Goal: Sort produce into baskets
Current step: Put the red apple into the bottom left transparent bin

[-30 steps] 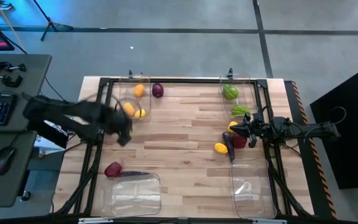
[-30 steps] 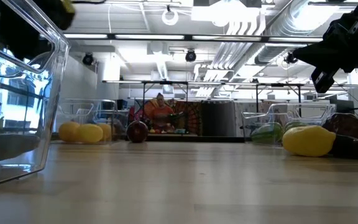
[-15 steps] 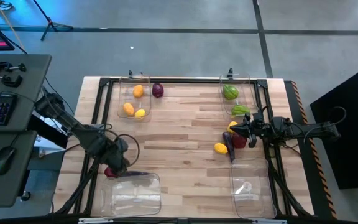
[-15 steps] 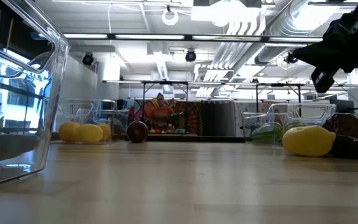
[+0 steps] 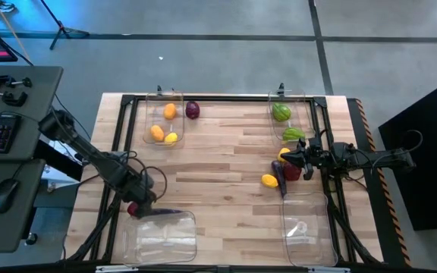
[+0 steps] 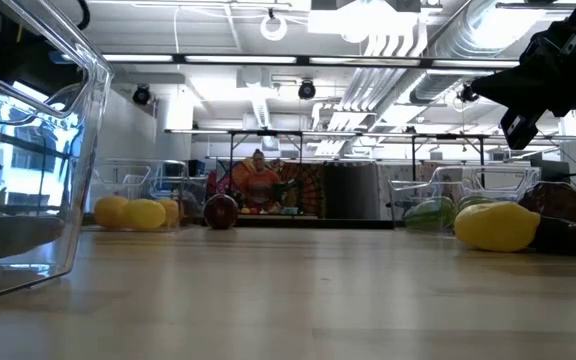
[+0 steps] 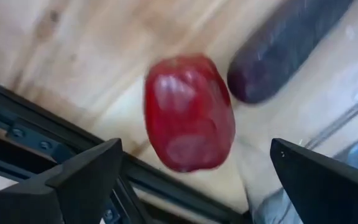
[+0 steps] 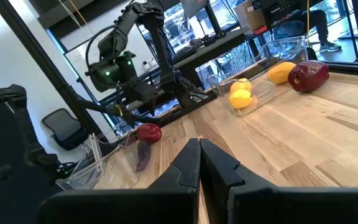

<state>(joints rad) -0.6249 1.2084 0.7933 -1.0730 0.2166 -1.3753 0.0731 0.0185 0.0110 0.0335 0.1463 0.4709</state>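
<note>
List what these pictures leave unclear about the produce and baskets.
- Red piece, high view: mostly under the left gripper.
- Pile beside the right gripper, high view: pieces overlap, count unclear.
- Near basket, low view: cut by the edge.
- Purple piece, left wrist view: end cropped.

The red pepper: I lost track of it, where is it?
High view: the red pepper lies near the table's left edge, under the open left gripper, beside a dark purple eggplant.
</note>
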